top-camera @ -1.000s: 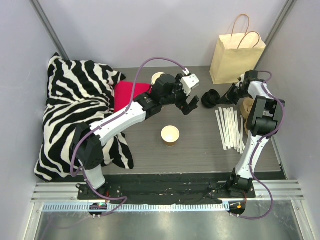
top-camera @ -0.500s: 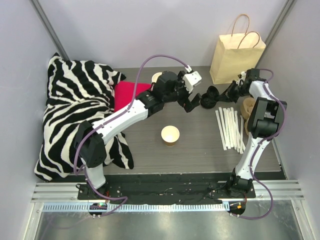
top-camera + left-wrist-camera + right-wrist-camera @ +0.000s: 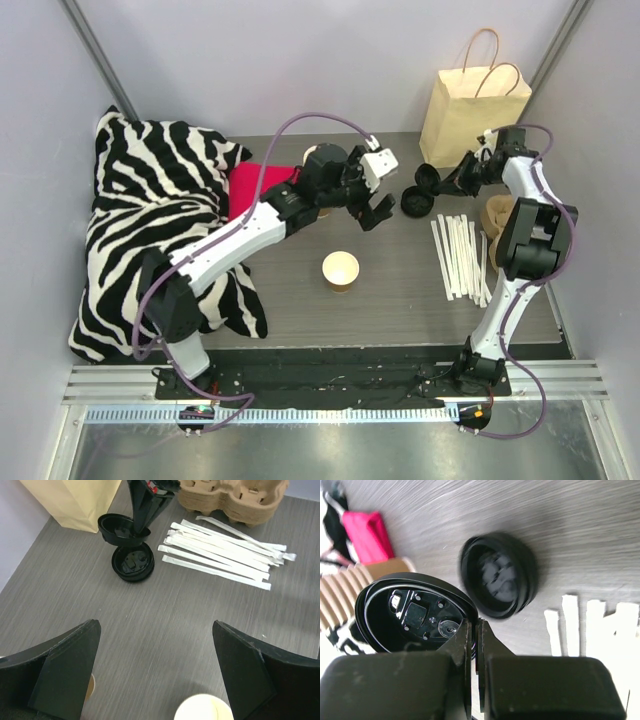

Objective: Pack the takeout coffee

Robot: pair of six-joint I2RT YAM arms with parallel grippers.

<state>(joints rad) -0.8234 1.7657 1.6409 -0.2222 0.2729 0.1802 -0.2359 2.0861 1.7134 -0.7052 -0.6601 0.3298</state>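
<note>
— Right claw?
— Pinched on one black lid by its rim, held clear of the lid stack; likely for capping.
— Left claw?
— Wide, empty, waiting.
— Coffee cup?
— Mid-frame, upright, uncapped.
— Surface, room?
— Grey wood-grain tabletop; paper bag upper right; pale walls.

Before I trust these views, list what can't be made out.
Bag inside: top view shows only its front.
Cup: left wrist view, cut off by bottom edge.
Lid on table: right wrist view, blurred.
Cup stack: top view, mostly behind left arm.
</note>
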